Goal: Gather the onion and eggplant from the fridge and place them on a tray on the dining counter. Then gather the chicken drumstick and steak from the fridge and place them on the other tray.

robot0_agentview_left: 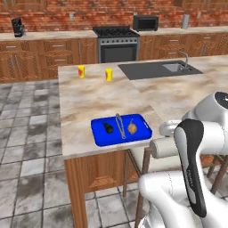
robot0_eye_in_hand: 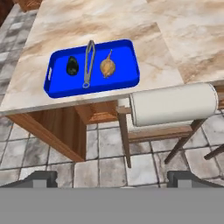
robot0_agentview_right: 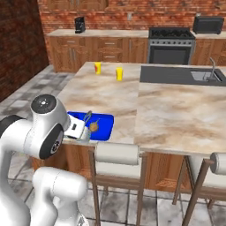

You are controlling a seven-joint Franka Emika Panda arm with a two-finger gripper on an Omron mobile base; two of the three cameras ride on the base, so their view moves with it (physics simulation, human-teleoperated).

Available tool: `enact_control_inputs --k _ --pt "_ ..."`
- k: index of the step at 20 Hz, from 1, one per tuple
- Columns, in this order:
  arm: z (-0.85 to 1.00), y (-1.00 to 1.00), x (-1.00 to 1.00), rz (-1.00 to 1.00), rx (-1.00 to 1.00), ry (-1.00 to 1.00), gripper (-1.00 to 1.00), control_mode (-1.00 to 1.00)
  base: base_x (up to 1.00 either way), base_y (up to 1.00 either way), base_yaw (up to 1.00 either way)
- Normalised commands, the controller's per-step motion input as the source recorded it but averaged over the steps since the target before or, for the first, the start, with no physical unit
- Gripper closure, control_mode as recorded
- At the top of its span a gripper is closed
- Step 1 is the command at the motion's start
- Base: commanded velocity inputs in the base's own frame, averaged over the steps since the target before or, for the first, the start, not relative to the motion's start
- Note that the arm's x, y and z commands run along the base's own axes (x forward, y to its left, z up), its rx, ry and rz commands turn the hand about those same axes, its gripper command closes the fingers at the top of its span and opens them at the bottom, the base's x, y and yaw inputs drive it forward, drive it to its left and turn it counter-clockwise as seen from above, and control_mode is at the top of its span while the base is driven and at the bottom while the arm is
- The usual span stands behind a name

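The dining counter (robot0_agentview_left: 102, 98) takes up the middle of the left base view, marbled top running off to the right edge. Near its front edge, lower centre of the frame, sits a blue tray (robot0_agentview_left: 100, 136) with the eggplant (robot0_agentview_left: 107, 128) on the left, tongs (robot0_agentview_left: 120, 125) in the middle and the onion (robot0_agentview_left: 132, 128) on the right, none touching each other as far as I can tell. So the veggie half looks done to me. A padded stool (robot0_eye_in_hand: 173, 104) is tucked just under that edge, right of centre in the hand view.

The gripper (robot0_eye_in_hand: 111, 177) hangs out past the counter edge at the bottom of the hand view, tips spread wide, holding nothing.

Risk from here: swinging away for the fridge run could clip the stool or nudge the tray, since it sits so close to the edge.
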Motion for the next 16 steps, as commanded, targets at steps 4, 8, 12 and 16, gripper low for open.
enact_control_inputs --k 4,8,12,16 --pt "0.0 0.0 0.0 0.0 0.0 0.0 -1.0 1.0 -0.93 -0.15 -0.36" --pt "0.0 0.0 0.0 0.0 0.0 0.0 -1.0 1.0 -0.39 -0.29 -0.49" --pt "0.0 0.0 0.0 0.0 0.0 0.0 -1.0 1.0 -0.15 -0.26 -0.57" --pt "0.0 0.0 0.0 0.0 0.0 0.0 -1.0 1.0 0.01 -0.5 -0.61"
